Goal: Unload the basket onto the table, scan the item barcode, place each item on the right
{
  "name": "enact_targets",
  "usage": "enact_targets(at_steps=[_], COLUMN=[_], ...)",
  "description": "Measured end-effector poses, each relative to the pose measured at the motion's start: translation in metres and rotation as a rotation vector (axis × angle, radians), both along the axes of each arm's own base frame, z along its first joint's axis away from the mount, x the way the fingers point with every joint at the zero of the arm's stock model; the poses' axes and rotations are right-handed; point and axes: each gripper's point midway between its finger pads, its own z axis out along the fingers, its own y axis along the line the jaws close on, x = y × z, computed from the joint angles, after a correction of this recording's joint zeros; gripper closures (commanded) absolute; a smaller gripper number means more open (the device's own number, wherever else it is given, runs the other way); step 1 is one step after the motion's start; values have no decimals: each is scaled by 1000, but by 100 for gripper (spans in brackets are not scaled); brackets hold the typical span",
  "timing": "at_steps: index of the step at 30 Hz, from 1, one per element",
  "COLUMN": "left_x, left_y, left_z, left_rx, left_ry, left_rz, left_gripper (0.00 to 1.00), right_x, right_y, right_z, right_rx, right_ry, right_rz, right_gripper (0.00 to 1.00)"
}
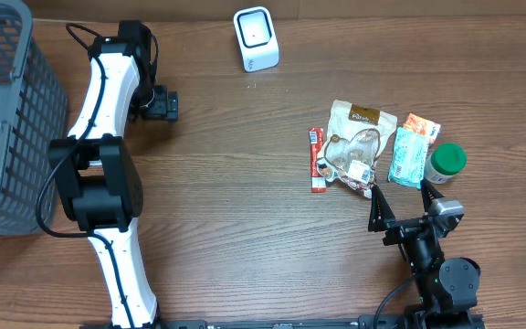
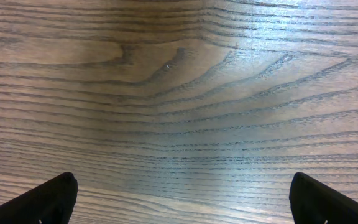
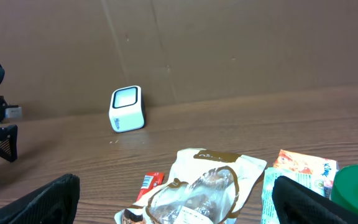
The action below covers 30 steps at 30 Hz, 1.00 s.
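On the wooden table (image 1: 245, 210), right of centre, lie a red bar (image 1: 317, 159), a brown-and-clear pouch (image 1: 360, 146), a teal packet (image 1: 407, 155) and a green-lidded jar (image 1: 447, 162); their print is too small to read. Nothing blocks the white scanner (image 1: 256, 38) near the far edge. A grey basket (image 1: 7, 119) stands far left. Both the left gripper (image 2: 182, 199) and the right gripper (image 1: 400, 203) have jaws spread wide, holding nothing.

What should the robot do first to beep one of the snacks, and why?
Probably lower the right gripper onto the brown snack bag. Its jaws are open and empty, the bag lies just ahead of it, and the white scanner stands far across the table.
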Motion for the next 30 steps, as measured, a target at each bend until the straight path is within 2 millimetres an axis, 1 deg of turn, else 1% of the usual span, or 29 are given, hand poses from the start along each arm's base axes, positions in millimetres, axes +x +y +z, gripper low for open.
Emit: enact_targets(at_steps=[7, 16, 18, 20, 22, 24, 27, 29, 30], left_x=[0, 1, 1, 2, 3, 4, 2, -6, -10], left_y=[-1, -11, -11, -11, -10, -9, -9, -9, -9], left_z=[0, 0, 2, 10, 25, 52, 109, 155, 174], left_rx=[0, 0, 0, 0, 1, 1, 3, 4, 5], left_ry=[0, 0, -5, -21, -56, -116, -245, -349, -391], left_rz=[-3, -23, -25, -24, -22, -20, -20, -20, -20], left_gripper=[0, 0, 0, 1, 0, 1, 0, 0, 0], right_x=[0, 0, 0, 0, 0, 0, 0, 0, 0], right_y=[0, 0, 0, 0, 0, 0, 0, 0, 0], right_z=[0, 0, 0, 0, 0, 0, 0, 0, 0], right_rx=[0, 0, 0, 0, 0, 0, 0, 0, 0], right_ry=[0, 0, 0, 0, 0, 0, 0, 0, 0], right_rz=[0, 0, 0, 0, 0, 0, 0, 0, 0], right_gripper=[0, 0, 0, 0, 0, 0, 0, 0, 0])
